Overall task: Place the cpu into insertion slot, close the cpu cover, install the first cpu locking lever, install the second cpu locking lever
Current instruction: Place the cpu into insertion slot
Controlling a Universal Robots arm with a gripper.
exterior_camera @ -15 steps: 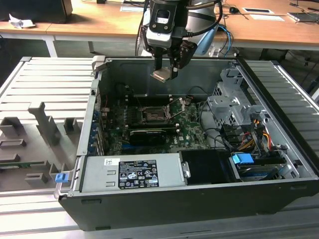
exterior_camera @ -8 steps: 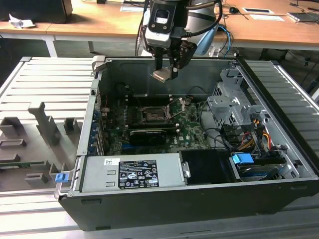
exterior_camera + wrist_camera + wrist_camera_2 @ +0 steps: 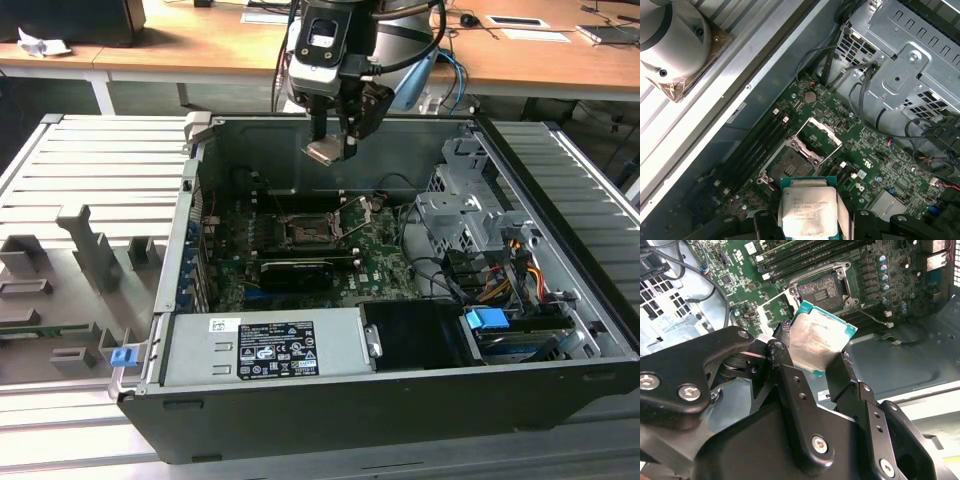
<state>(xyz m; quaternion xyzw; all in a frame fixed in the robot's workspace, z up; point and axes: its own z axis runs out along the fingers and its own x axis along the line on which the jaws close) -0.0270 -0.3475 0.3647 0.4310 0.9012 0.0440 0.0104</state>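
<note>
Claw [image 3: 332, 150] clamped on the cpu [image 3: 806, 210], held over the open computer case [image 3: 350, 425]. Insertion slot [image 3: 790, 165] lies bare, cpu cover [image 3: 816, 134] raised beside it. Cpu top bears faint print. Power supply [image 3: 195, 350] carries 2 printed labels [image 3: 275, 348].

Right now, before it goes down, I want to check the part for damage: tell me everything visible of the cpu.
The cpu is a small flat square: a silvery-grey metal lid with rounded corners and faint print, on a green board that shows as a thin border. No damage shows. The gripper clamps two opposite edges, holding it tilted in the air above the open case, apart from the insertion slot and touching nothing else.
</note>
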